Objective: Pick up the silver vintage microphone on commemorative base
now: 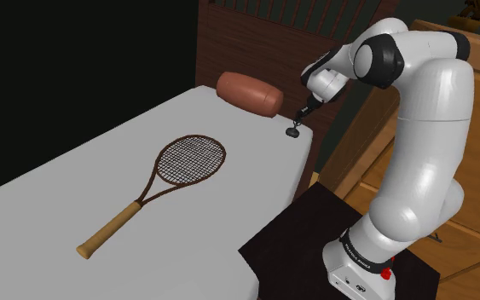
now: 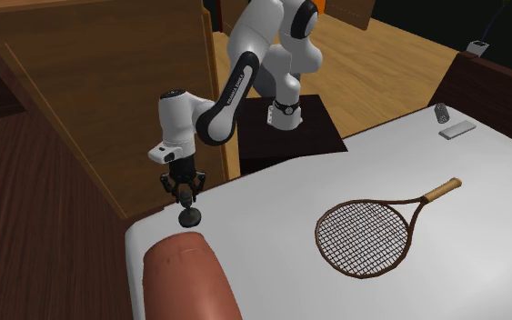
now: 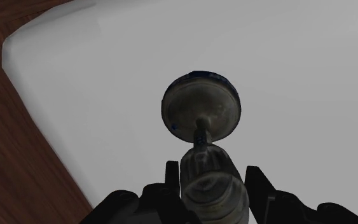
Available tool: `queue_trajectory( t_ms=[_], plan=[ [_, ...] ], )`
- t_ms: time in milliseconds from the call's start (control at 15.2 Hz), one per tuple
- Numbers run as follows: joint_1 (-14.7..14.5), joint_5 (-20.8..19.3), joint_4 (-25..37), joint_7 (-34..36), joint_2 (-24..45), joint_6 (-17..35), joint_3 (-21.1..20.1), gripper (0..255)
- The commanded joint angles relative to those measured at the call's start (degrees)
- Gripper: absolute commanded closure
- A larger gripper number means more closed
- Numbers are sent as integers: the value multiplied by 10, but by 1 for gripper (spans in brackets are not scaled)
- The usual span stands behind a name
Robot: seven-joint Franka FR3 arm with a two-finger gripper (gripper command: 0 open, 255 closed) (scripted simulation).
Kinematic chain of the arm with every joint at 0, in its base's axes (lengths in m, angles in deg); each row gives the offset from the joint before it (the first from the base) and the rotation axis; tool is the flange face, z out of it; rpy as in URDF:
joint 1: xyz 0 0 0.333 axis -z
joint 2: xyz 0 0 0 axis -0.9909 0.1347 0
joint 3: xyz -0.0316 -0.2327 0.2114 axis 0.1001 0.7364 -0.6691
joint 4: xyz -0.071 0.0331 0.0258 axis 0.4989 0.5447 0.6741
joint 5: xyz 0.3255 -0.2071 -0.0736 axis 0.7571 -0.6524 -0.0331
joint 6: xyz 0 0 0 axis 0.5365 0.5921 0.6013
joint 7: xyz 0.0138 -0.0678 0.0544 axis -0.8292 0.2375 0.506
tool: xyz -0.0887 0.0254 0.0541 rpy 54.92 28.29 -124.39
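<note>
The microphone (image 3: 203, 121) is small and dull silver, with a round base rimmed in blue and a thin stem up to a rounded head. It stands at the corner of the white bed, next to the brown bolster pillow (image 1: 250, 92). My black gripper (image 3: 212, 184) comes down on it from above, and its fingers clasp the head on both sides. In the shoulder view the gripper (image 1: 300, 115) sits just over the microphone (image 1: 294, 130). In the second exterior view the base (image 2: 189, 216) is at or barely above the bed (image 2: 272, 191) surface.
A tennis racket (image 1: 165, 175) with a wooden frame lies mid-bed. A small grey cylinder (image 2: 442, 115) and a flat grey device (image 2: 456, 130) rest at the far end. A dark wooden headboard (image 1: 255, 38) rises behind the pillow. My stand (image 2: 290, 127) is beside the bed.
</note>
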Motion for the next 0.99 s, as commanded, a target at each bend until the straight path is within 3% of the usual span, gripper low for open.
queue_trajectory(
  t_ms=[0, 330, 924],
  plan=[
    [0, 0, 0, 0, 1, 0, 0, 255],
    [0, 0, 0, 0, 1, 0, 0, 255],
    [-23, -51, 2, 43, -44, -41, 33, 255]
  ],
)
